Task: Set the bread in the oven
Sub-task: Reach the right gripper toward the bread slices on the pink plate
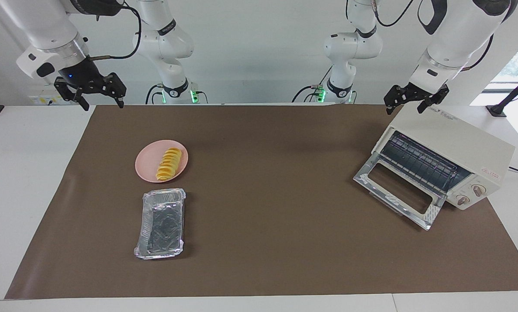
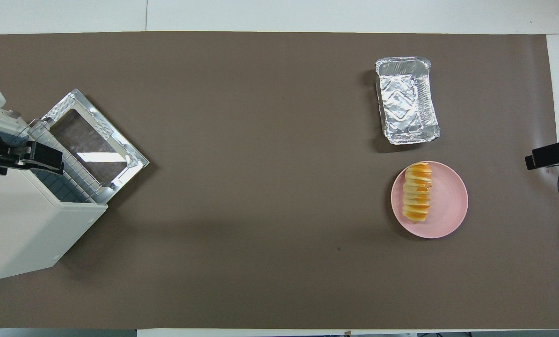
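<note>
The bread [image 1: 169, 164] is a ridged row of golden slices lying on a round pink plate [image 1: 148, 168] toward the right arm's end of the table; it also shows in the overhead view [image 2: 417, 191]. The cream-white oven [image 1: 458, 138] stands at the left arm's end with its glass door [image 1: 432, 212] dropped open and its wire rack [image 1: 419, 161] showing. My left gripper [image 1: 405, 108] is open and empty, up in the air over the oven's top. My right gripper [image 1: 102, 104] is open and empty, raised over the middle of the mat's short edge, apart from the bread.
A crinkled silver foil tray [image 1: 161, 223] lies empty on the brown mat [image 1: 267, 195], beside the plate and farther from the robots. In the overhead view the tray [image 2: 406, 100] and the plate [image 2: 450, 206] sit close together.
</note>
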Tool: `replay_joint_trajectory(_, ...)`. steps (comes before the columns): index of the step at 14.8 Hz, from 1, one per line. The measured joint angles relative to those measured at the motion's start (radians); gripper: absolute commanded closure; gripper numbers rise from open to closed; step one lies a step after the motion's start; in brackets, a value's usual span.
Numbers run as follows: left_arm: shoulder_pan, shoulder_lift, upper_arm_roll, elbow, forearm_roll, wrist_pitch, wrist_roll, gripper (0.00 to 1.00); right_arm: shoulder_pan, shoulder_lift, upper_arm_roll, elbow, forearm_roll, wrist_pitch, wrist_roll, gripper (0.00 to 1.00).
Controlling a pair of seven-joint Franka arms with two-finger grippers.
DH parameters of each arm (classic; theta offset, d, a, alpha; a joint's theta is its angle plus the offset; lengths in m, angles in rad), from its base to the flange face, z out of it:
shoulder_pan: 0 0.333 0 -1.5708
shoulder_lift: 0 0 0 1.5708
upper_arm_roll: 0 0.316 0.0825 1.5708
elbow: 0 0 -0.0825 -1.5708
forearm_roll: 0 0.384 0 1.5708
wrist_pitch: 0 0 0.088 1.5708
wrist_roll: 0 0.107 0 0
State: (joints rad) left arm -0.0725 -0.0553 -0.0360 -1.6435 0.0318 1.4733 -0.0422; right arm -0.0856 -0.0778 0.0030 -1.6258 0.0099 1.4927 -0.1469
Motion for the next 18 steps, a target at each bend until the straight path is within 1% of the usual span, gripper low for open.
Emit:
replay_joint_trajectory(8,0.000,0.000,0.000,0.000,0.000,0.000,0.000,0.00,0.000,0.000,0.000,-0.002,0.001,-0.002,0.000,0.00)
replay_joint_trajectory(11,0.000,0.000,0.000,0.000,0.000,0.000,0.000,0.00,0.001,-0.008,0.004,-0.039,0.002,0.000,0.000,0.00)
replay_joint_trajectory(13,0.000,0.000,0.000,0.000,0.000,0.000,0.000,0.00,0.003,-0.033,0.019,-0.106,0.003,0.037,0.000,0.00)
replay_joint_trajectory(16,0.000,0.000,0.000,0.000,0.000,0.000,0.000,0.00,0.005,-0.096,0.043,-0.294,0.003,0.178,0.000,0.00)
replay_joint_trajectory(18,0.000,0.000,0.000,0.000,0.000,0.000,0.000,0.00,0.005,-0.118,0.058,-0.399,0.003,0.252,0.002,0.00)
